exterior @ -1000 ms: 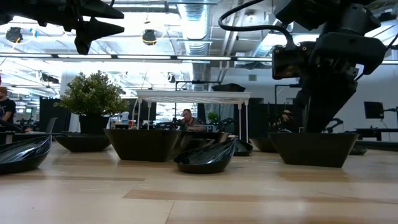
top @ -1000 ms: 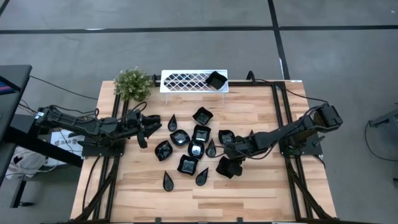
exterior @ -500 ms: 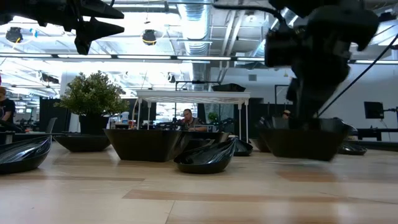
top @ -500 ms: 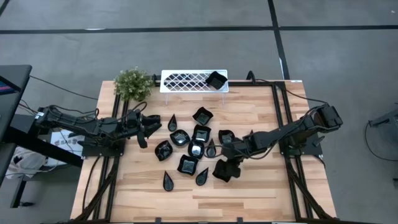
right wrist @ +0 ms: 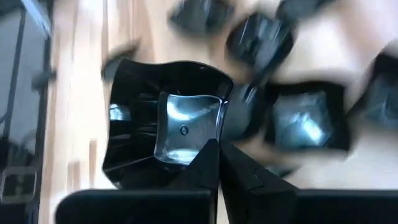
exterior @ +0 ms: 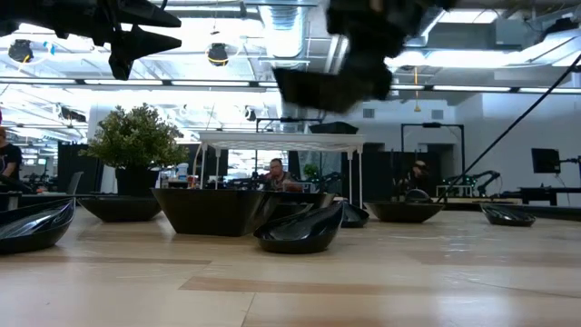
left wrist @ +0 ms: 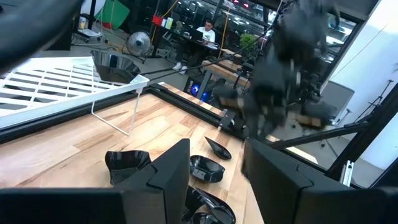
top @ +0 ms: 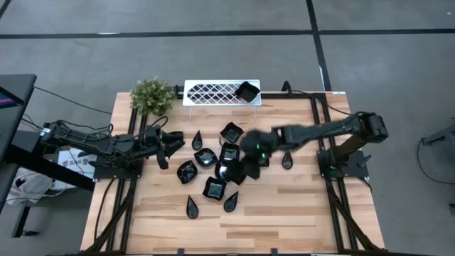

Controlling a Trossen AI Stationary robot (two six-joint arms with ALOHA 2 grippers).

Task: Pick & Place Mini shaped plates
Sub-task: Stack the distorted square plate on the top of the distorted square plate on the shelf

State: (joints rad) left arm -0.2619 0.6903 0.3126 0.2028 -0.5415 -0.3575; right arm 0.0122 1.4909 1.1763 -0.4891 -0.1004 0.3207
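Overhead, we see the table (top: 284, 220) carrying everything, with the tray (top: 213, 92) standing at its far edge and a plant (top: 151, 95) at the far left corner. Our right arm reaches in from the right edge, stretched nearly flat across the table's middle. The right gripper (top: 250, 158) hangs above the cluster, its fingers pinched tight on the rim of a wavy-edged plate (right wrist: 165, 127), which is lifted clear of the wood. Our left arm lies low along the left edge, the left gripper (top: 173, 143) partly open and empty, pointing at the cluster. Between the two grippers we count roughly ten plates (top: 215, 188) crowded together near the table's centre, some touching. One plate (top: 247, 92) sits on the tray's right end, and one teardrop plate (top: 287, 161) lies apart toward the right edge.
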